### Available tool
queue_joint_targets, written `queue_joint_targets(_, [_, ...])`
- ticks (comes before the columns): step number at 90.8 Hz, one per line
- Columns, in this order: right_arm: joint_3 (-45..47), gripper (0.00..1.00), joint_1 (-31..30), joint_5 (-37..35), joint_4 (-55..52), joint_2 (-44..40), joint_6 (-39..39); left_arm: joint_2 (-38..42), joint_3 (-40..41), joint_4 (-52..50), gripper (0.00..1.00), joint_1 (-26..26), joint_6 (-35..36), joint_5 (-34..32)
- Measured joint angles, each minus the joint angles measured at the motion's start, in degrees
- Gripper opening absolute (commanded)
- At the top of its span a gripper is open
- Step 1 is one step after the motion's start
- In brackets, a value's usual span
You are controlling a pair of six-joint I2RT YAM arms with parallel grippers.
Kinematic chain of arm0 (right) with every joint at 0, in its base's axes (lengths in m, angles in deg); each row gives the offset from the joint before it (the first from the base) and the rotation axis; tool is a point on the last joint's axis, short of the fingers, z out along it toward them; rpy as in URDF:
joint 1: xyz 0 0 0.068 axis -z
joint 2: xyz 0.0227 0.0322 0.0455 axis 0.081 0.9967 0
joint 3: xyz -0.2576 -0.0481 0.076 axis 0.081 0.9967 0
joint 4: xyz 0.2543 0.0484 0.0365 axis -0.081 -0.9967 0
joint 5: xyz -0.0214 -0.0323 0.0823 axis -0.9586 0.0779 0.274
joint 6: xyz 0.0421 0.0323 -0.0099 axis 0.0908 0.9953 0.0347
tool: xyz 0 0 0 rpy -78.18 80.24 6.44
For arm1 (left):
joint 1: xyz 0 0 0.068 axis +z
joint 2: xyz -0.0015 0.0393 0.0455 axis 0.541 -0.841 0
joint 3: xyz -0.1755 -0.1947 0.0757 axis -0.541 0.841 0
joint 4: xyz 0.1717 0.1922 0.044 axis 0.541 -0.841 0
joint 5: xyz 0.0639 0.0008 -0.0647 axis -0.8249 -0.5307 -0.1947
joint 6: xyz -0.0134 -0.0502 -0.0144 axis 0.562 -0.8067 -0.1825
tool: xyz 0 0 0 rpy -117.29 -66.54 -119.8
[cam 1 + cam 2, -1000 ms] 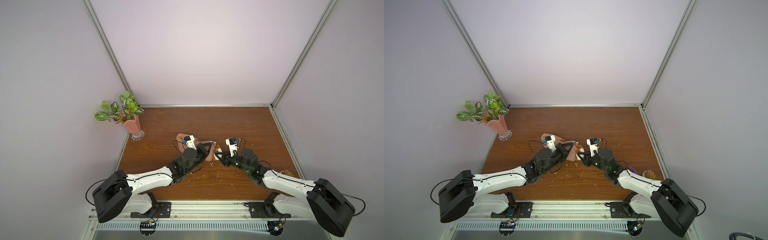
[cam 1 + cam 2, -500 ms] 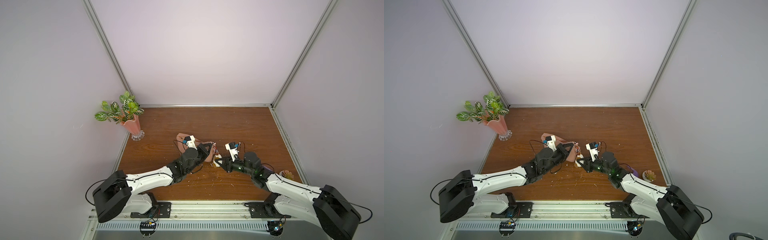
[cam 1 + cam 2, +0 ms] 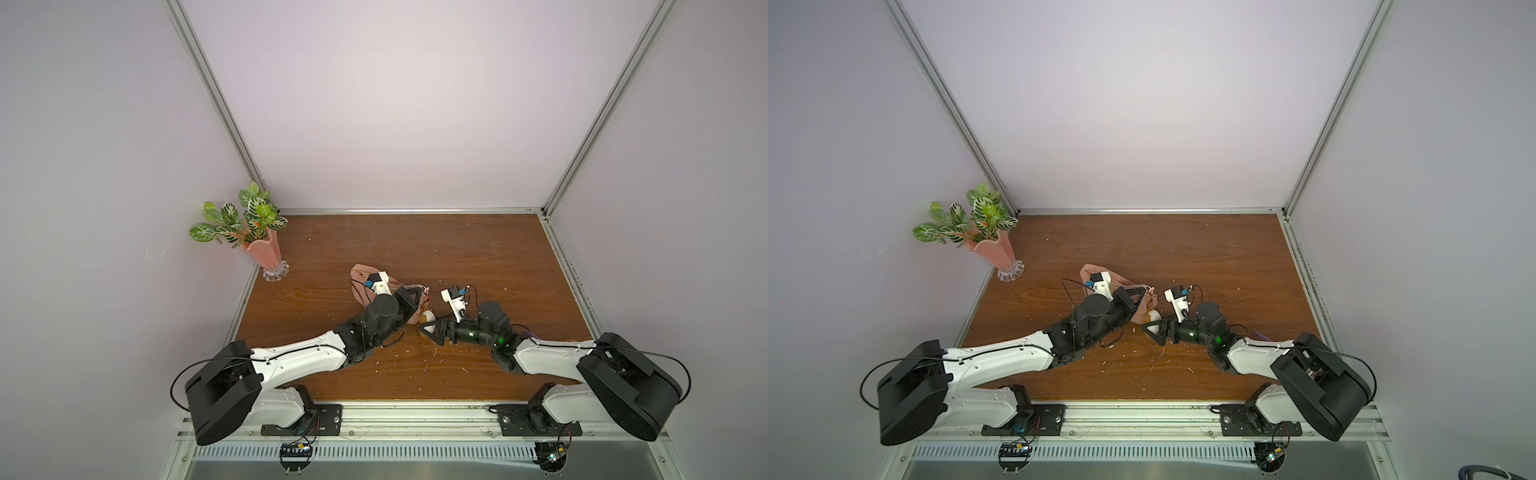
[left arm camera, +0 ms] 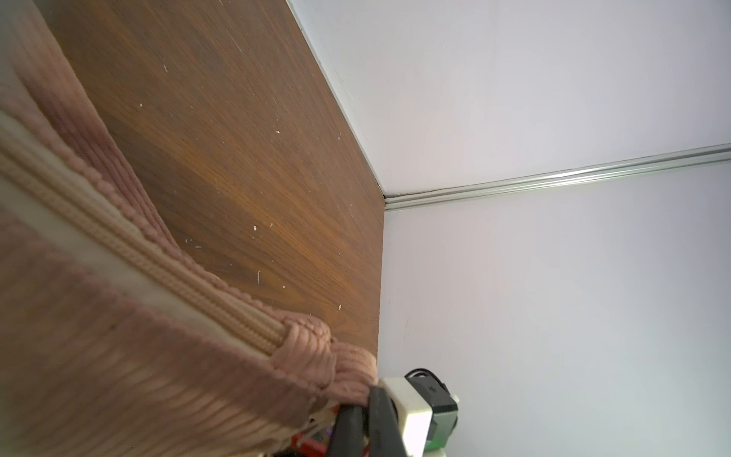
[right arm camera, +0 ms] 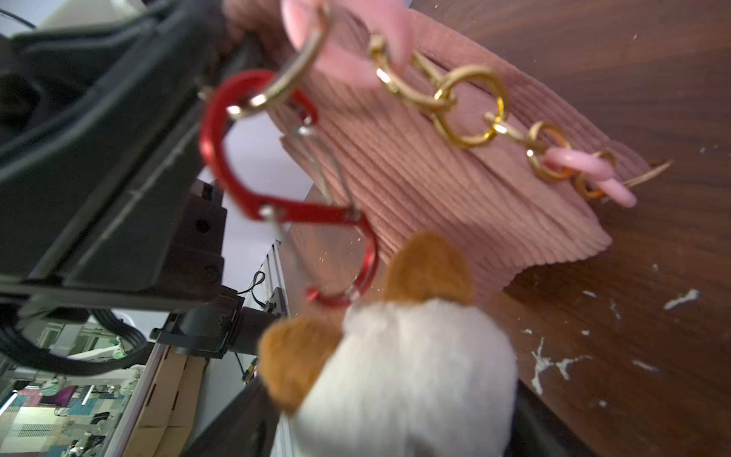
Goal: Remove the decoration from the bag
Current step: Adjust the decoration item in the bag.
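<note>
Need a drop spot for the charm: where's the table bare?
Bare: far half of the table, between vase and right rail; also the near strip between the arms. Crowded: centre, where bag, decoration, left gripper and right gripper meet.

The far half of the wooden tabletop (image 3: 415, 241) is bare from the vase to the right edge, walled on three sides. A pink vase of leaves (image 3: 268, 255) fills the far left corner. At the middle, the salmon bag (image 3: 360, 277) and plush decoration (image 3: 428, 318) crowd together. The left arm (image 3: 299, 357) and right arm (image 3: 548, 353) slant across the near half, with bare wood between them.
</note>
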Motion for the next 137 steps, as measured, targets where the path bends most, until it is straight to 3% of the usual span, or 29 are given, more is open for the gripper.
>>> queue_joint_targets(43, [0.1, 0.92, 0.2, -14.0, -20.8, -21.6, -7.9, 0.7, -1.3, -2.7, 0.00, 0.0, 0.0, -2.0])
queue_joint_targets(68, [-2.4, 0.90, -4.1, -22.7, -25.5, -18.7, -9.7, 0.7, -1.9, -3.5, 0.00, 0.0, 0.0, -2.6])
queue_joint_targets(103, [-8.7, 0.90, -11.8, -32.2, -23.7, -9.7, -10.4, 0.7, -2.2, -3.9, 0.00, 0.0, 0.0, -2.9])
queue_joint_targets(120, [-9.2, 0.71, -12.4, -35.8, -22.0, -4.3, -10.6, 0.7, -2.2, -4.3, 0.00, 0.0, 0.0, -2.9])
queue_joint_targets(137, [-9.6, 0.36, -12.4, -37.7, -21.1, -2.3, -11.9, 0.7, -2.2, -4.9, 0.00, 0.0, 0.0, -3.0])
